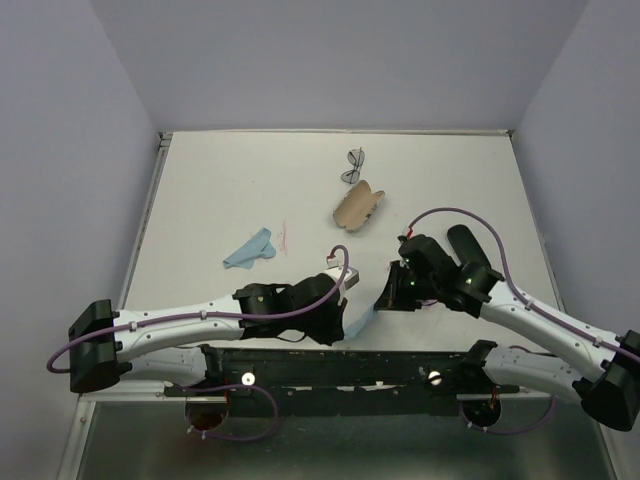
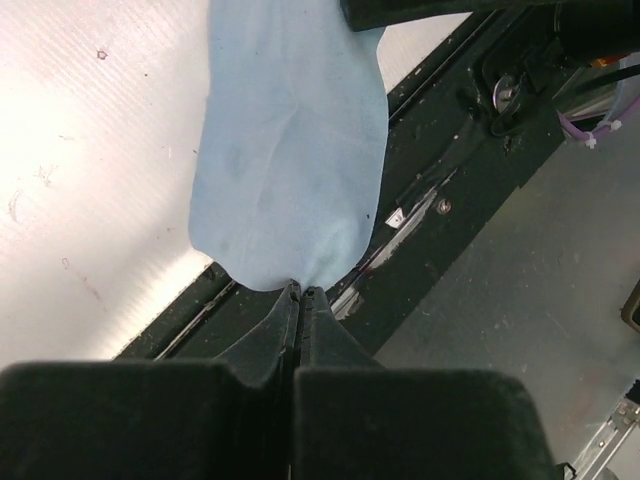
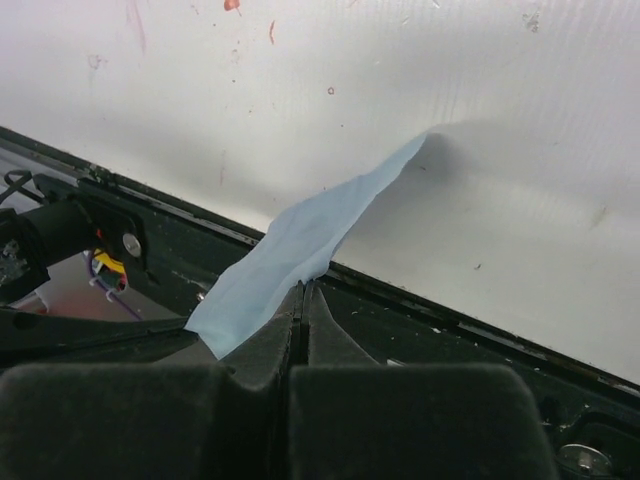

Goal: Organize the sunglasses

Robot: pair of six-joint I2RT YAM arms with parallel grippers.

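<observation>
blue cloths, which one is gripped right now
The cloth at the near edge, pinched by the left gripper and the right gripper; the other cloth lies loose farther left, untouched.

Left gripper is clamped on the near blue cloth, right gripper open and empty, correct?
No. The right gripper is shut on the near blue cloth too, as the right wrist view shows. The left gripper is clamped on it, as you said.
</observation>
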